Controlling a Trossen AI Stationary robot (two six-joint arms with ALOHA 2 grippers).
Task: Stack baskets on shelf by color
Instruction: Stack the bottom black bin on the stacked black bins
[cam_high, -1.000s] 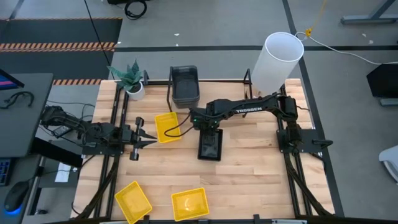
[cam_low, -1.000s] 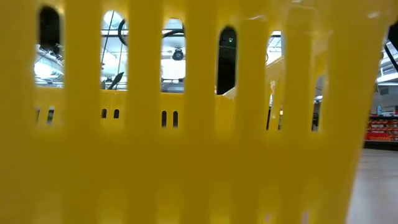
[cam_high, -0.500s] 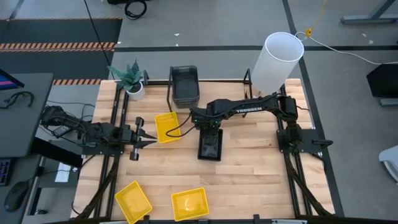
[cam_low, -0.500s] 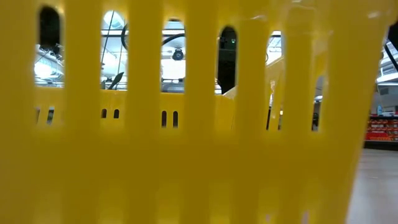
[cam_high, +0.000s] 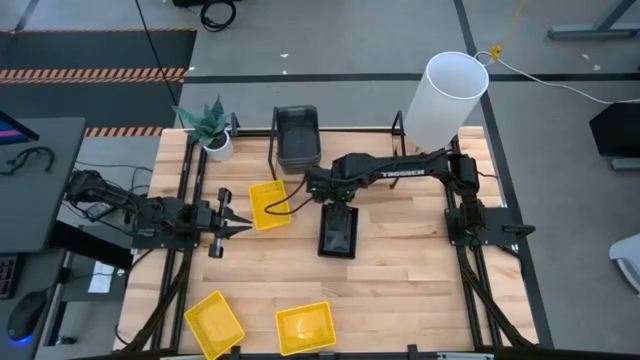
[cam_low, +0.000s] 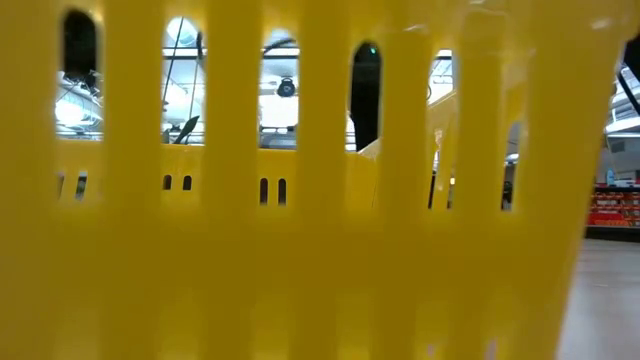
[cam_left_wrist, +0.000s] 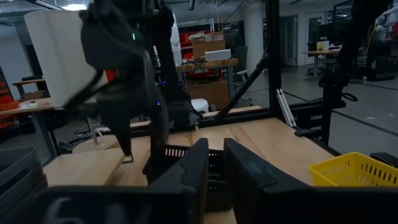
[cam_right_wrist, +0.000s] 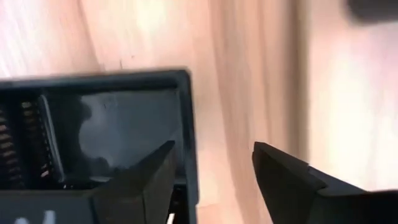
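Fingers first: the right gripper (cam_right_wrist: 214, 177) has its fingers (cam_right_wrist: 283, 177) parted over a black basket (cam_high: 337, 233), one inside the far wall, one outside, gripping nothing. My read is it is either letting go or lining up a pinch on that rim. That basket sits mid-table, well short of the shelf (cam_high: 272, 160) along the far edge. On the shelf, a stack of dark grey baskets (cam_high: 297, 136) is in place already, so black or grey looks like the colour in hand.

Over on the left, the left gripper (cam_high: 228, 229) waits near the table's edge, fingers (cam_left_wrist: 245, 171) narrow, holding nothing, pointed toward the middle. Just beside it lies a yellow basket (cam_high: 267, 203), handy for that arm later. Two more yellow ones (cam_high: 214, 322) (cam_high: 305, 326) sit at the near edge, one pressed so close that it fills the low view.
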